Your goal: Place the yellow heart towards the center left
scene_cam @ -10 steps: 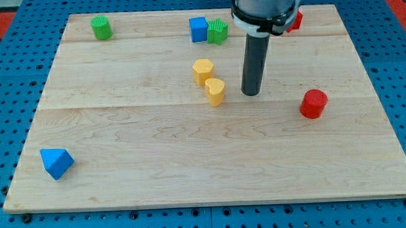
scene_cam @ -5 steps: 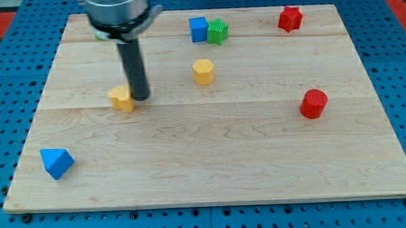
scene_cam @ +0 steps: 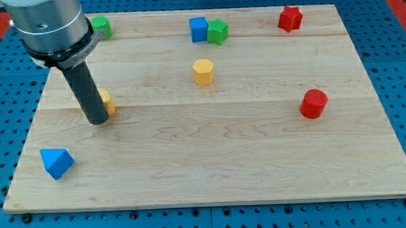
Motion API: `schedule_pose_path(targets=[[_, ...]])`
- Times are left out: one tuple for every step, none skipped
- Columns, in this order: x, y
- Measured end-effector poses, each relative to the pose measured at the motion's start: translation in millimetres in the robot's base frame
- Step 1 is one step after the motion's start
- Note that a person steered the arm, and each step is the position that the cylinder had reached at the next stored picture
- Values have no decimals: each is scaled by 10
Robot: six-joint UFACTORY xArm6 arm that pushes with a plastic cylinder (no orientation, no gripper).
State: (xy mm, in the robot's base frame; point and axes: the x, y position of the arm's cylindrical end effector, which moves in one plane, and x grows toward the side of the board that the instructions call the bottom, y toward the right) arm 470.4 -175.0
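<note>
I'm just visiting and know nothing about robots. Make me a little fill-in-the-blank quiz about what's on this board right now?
1. The yellow heart is partly hidden behind the dark ____, whose tip rests on the board.
2. The blue cube touches a ____ block on its right in the view.
3. The red cylinder sits near the view's ____ edge.
4. The block nearest the view's bottom left corner is coloured ____.

Missing words: rod; green; right; blue
</note>
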Motion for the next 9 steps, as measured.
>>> schedule_pose_path(targets=[[-175,0],[-311,0],[-311,75],[-329,412],[-424,479],[-470,359],[-505,334],[-657,174],[-692,115]])
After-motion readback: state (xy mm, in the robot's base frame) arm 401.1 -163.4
